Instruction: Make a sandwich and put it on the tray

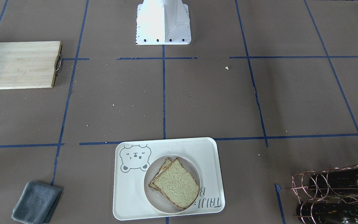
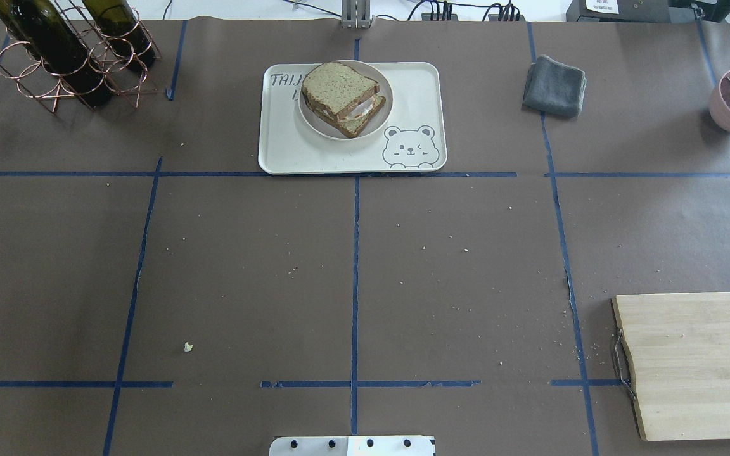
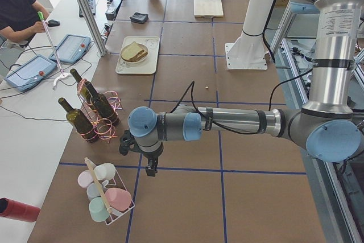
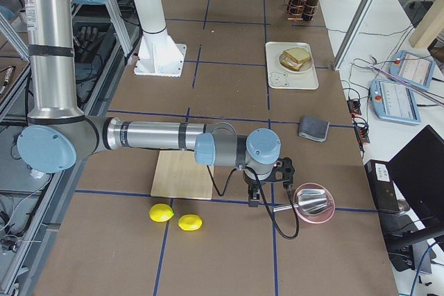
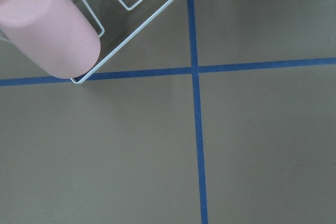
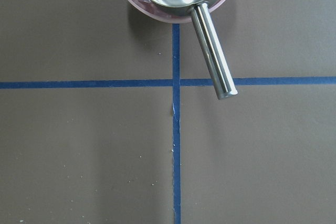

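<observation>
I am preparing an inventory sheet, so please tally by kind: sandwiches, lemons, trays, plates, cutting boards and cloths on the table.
Sandwich: 1
Lemons: 2
Tray: 1
Plate: 1
Cutting board: 1
Grey cloth: 1
Total: 7

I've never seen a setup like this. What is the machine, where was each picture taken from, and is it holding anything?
This is a robot with two jointed arms, each ending in a two-finger gripper. Two pictures look down on the table from opposite sides, two look along it from its ends, two come from cameras on the wrists. The left gripper hangs near a cup rack, the right gripper near a pink bowl. A sandwich sits on a plate on a tray. Elsewhere lie a cutting board, a grey cloth, a bottle rack and two lemons. I see nothing held; both grippers are open.
</observation>
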Controlling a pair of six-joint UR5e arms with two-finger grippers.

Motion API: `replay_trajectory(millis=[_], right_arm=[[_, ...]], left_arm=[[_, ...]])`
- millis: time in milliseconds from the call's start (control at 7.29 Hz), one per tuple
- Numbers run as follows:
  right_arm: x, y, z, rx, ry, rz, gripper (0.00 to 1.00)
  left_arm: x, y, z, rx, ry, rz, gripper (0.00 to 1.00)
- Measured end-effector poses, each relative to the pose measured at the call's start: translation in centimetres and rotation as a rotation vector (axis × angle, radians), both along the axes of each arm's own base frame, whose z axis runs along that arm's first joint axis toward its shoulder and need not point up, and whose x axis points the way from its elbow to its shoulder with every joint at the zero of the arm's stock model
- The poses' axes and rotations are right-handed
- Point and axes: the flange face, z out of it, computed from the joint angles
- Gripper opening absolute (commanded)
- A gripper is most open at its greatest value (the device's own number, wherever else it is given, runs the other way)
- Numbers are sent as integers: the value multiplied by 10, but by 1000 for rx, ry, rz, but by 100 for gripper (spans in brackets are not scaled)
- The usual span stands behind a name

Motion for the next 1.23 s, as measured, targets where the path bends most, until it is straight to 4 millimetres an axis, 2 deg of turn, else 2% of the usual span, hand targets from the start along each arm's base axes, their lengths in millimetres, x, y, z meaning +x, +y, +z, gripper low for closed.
replay_trajectory(millis=[1234], right_arm=[[0, -1, -1, 3, -1, 1, 100]], left_arm=[[-2, -3, -4, 46, -6, -9, 100]])
